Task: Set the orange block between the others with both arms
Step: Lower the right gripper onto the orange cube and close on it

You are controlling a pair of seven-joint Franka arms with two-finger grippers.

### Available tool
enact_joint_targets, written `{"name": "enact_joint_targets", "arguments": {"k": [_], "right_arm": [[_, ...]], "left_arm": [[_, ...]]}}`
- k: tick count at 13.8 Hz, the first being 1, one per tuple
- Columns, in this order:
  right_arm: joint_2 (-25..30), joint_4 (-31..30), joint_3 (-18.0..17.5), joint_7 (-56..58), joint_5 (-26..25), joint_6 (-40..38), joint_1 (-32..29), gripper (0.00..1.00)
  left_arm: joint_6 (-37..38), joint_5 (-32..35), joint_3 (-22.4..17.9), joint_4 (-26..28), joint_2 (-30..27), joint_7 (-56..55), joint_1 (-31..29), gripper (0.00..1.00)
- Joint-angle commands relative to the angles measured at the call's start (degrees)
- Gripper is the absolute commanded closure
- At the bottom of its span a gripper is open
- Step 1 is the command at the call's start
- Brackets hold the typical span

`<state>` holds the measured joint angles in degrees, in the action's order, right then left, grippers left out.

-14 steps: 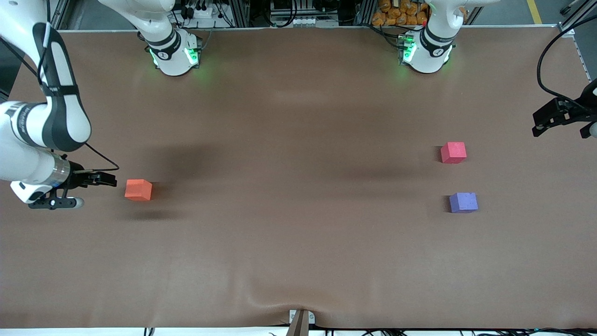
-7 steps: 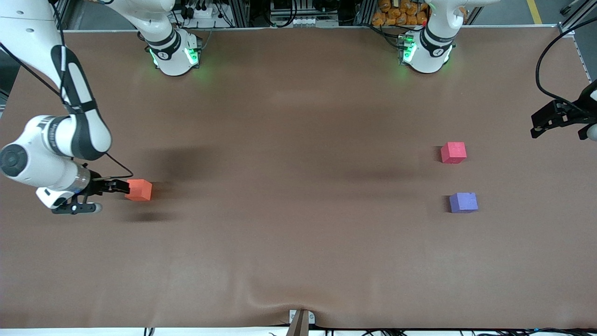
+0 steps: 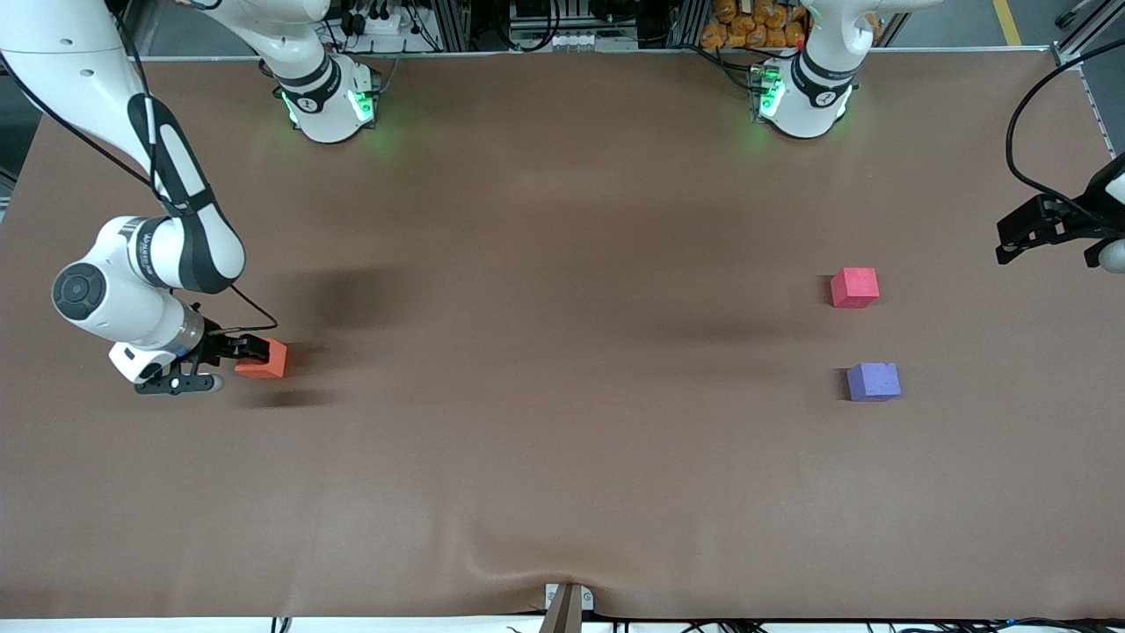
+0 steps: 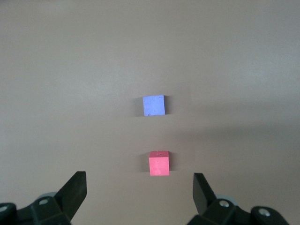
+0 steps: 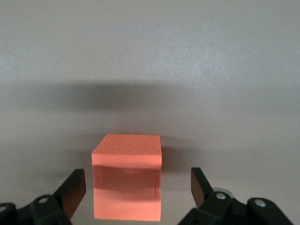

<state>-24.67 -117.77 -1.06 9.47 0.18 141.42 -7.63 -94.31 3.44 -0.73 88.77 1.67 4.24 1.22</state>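
A: Straddling the small orange matte foam cube (image 3: pixel 264 359) at frame left, the right claw (image 5: pixel 136 187) gapes wide, gripping nothing

B: Ready to grasp. The left claw (image 4: pixel 139 187), open and empty, waits over the brown counter (image 3: pixel 562 352) at right edge

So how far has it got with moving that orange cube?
Nothing is placed yet. The orange block sits on the table at the right arm's end, between the open right claw, not gripped. The left claw waits open. Carrying it between the pinkish-red cube and purple-blue cube remains.
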Motion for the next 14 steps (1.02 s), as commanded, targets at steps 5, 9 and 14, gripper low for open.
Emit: {"name": "enact_joint_targets", "arguments": {"k": [5,9,14], "right_arm": [[-2.4,-1.3,0.1,0.1,0.8,5.8,0.3,0.00],[-2.3,-1.2,0.1,-1.6,0.8,4.8,1.5,1.00],[0.5,6.4,-6.0,-1.1,0.8,-8.2,3.5,1.00]], "left_arm": [[0.8,-1.1,0.0,-0.6,0.4,-0.1,-0.6,0.00],[0.8,-1.1,0.0,-0.6,0.6,-0.2,-0.5,0.00],[0.8,-1.0,0.0,-0.8,1.0,-0.2,-0.3,0.00]]}}
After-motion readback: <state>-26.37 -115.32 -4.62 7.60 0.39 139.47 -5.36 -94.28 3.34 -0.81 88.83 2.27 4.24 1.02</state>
